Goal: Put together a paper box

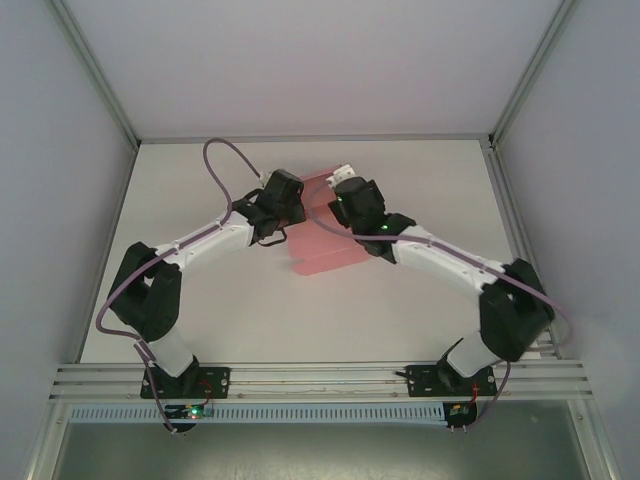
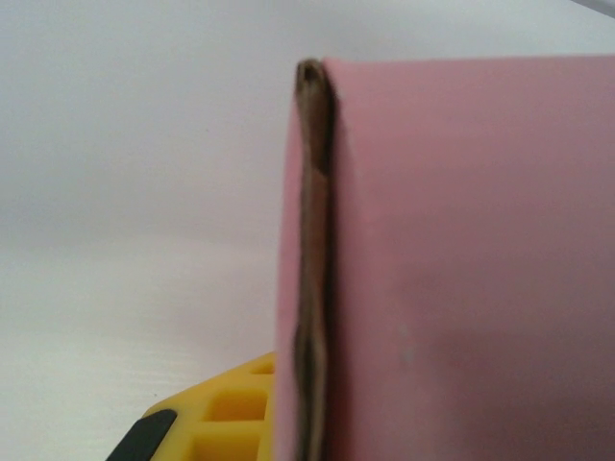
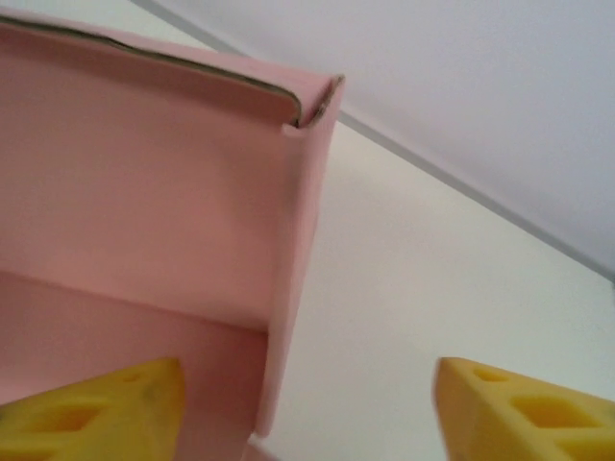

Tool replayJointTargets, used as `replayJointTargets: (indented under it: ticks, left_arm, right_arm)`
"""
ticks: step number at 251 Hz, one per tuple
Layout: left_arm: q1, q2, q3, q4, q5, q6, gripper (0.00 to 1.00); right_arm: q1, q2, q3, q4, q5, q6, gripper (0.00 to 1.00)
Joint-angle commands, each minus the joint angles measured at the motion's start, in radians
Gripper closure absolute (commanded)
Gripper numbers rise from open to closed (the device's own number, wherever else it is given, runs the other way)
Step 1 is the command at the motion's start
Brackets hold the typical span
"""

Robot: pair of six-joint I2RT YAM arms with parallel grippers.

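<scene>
At the middle of the white table, seen from above, lies the pink paper box, partly folded. Its far part is covered by the two grippers, so its full outline cannot be made out. The part that shows runs roughly from between the grippers toward the arm bases.

To the left of the box, the left gripper meets the box's left edge. Its jaws are clamped on the card. In the left wrist view one yellow finger shows just left of the card, and the other is hidden behind a pink panel. That panel stands upright and very close, cut off at the right and bottom, with its raw brown edge running top to bottom.

To the right of the box, the right gripper is released, its two yellow fingers well apart. The left-hand one sits in front of the box's pink wall, the right-hand one over bare table. Between them a folded corner of the box stands up. Its top rim is in clear view and its left side is cut off.
</scene>
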Motion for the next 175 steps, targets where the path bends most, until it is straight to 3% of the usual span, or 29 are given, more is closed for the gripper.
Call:
replayJointTargets:
  ticks: [1, 11, 25, 43, 67, 94, 117, 141, 159, 175]
  left_arm:
    - [0.012, -0.021, 0.003, 0.013, -0.007, 0.087, 1.00]
    - [0.014, -0.021, 0.003, 0.019, 0.002, 0.122, 1.00]
    - [0.019, -0.019, 0.007, 0.027, 0.001, 0.172, 1.00]
    - [0.028, 0.003, 0.040, 0.012, -0.031, 0.232, 1.00]
    - [0.053, 0.064, 0.130, -0.054, -0.031, 0.290, 1.00]
    - [0.074, 0.144, 0.227, -0.097, 0.071, 0.405, 1.00]
    - [0.097, 0.203, 0.301, -0.123, 0.334, 0.595, 1.00]
    - [0.100, 0.257, 0.422, -0.308, 0.516, 0.860, 1.00]
    - [0.098, 0.265, 0.454, -0.422, 0.567, 1.077, 1.00]
    - [0.091, 0.259, 0.469, -0.520, 0.518, 1.218, 1.00]
  right_arm:
    - [-0.024, -0.132, -0.084, 0.055, -0.227, -0.010, 0.23]
    - [-0.039, -0.188, -0.124, 0.084, -0.299, -0.015, 0.18]
    - [-0.067, -0.269, -0.189, 0.147, -0.367, 0.027, 0.02]
    - [-0.123, -0.375, -0.280, 0.238, -0.450, 0.087, 0.02]
    - [-0.220, -0.500, -0.404, 0.359, -0.436, 0.230, 0.02]
    - [-0.349, -0.610, -0.508, 0.409, -0.414, 0.404, 0.02]
    - [-0.426, -0.673, -0.569, 0.416, -0.426, 0.480, 0.02]
    - [-0.449, -0.697, -0.581, 0.395, -0.492, 0.483, 0.02]
    - [-0.453, -0.704, -0.564, 0.348, -0.513, 0.466, 0.02]
    - [-0.459, -0.703, -0.538, 0.279, -0.501, 0.448, 0.02]
